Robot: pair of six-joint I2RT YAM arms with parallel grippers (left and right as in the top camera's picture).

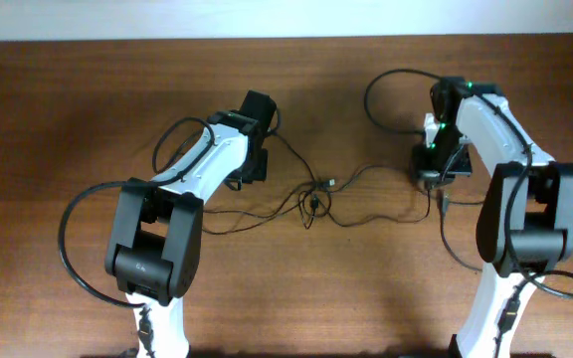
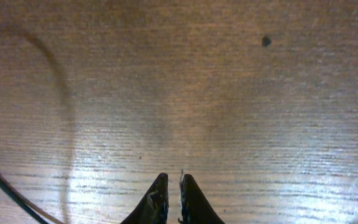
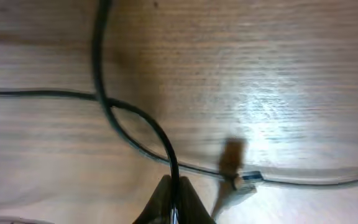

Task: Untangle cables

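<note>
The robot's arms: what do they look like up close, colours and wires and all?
Both the left arm and right arm have white links with boxy black joint housings. Thick black cables loop alongside each. A green light glows on the right arm. The fingers are dark, tapering wedges.

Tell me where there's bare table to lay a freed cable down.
Bare table lies at the near edge between the left arm and the right arm, below the cables, and along the far edge above them. The far left corner is free too. The middle, where the cables cross, is crowded.
</note>
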